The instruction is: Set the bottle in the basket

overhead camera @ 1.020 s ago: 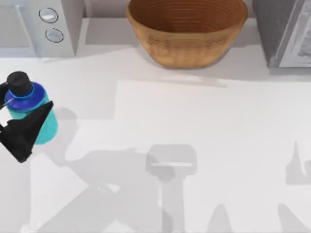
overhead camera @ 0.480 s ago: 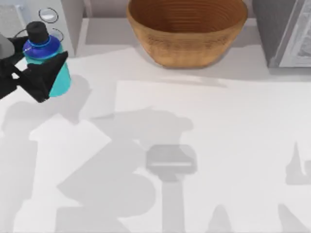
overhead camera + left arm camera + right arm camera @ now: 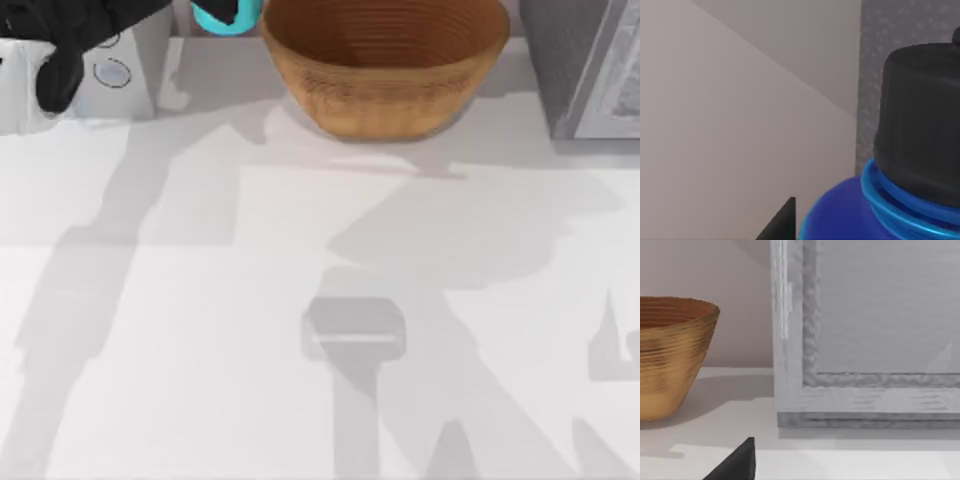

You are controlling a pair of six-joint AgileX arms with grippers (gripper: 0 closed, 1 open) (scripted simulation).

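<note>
Transport stage, judged from present layout. My left end effector sits at the far edge of the top view, just left of the basket rim, clamped on the bottle; a sliver of turquoise body shows between the dark fingers. The left wrist view confirms the grip: black cap and blue shoulder of the bottle fill the near field, upright relative to the camera.

Done: bottle is off the worktop and raised to about basket-rim level or above. Left: carry it rightward over the rim, lower it into the bowl, release. The basket interior looks bare.

My right arm is parked off the lower right. One dark fingertip of the right end effector shows in its wrist view; I cannot tell whether it is open or closed.

Surface: plain white worktop, matte, crossed by grey arm shadows. Room: white appliance with two round knobs at back left, grey speckled cabinet at back right beside the basket, pale wall behind.
</note>
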